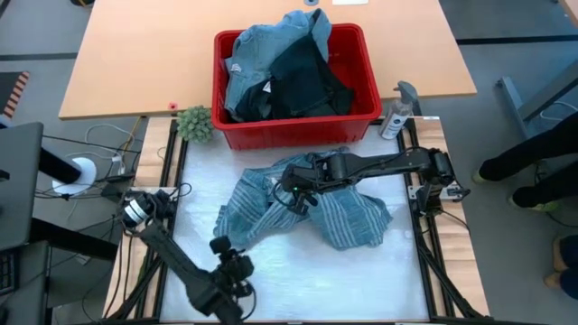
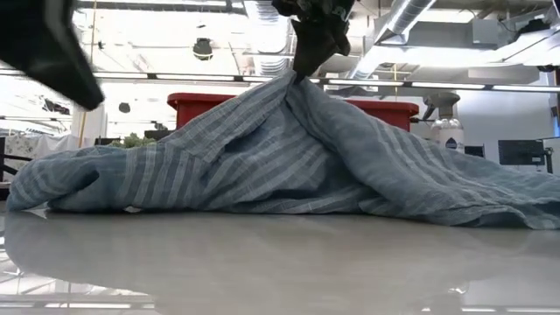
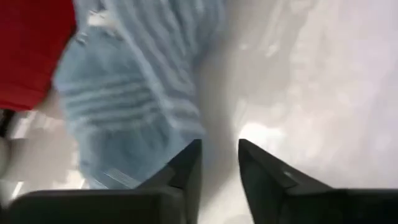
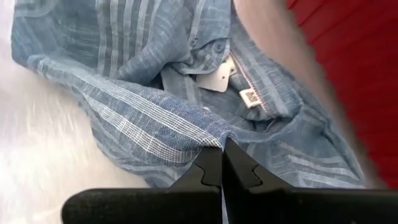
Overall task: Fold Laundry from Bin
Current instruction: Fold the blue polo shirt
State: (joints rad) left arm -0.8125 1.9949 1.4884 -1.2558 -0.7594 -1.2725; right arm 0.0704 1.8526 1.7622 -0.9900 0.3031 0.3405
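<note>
Nearest me, my left gripper (image 1: 237, 268) hovers over the white table (image 1: 298, 280) at the front, fingers (image 3: 186, 171) a narrow gap apart and holding nothing, just beside the striped shirt's (image 1: 348, 217) near corner. Mid-table, my right gripper (image 4: 222, 163) is pinched shut on a fold of that blue-grey shirt, lifting it into a peak. Beyond sits the red bin (image 1: 298, 128), holding denim and dark garments (image 1: 289, 77).

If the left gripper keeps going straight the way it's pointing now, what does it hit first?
Most likely bare white table top: the left gripper, its fingers apart and empty, points at the surface just beside the edge of the striped shirt. The shirt lies close to that line, so a slight drift could brush it; depth is unclear.
</note>
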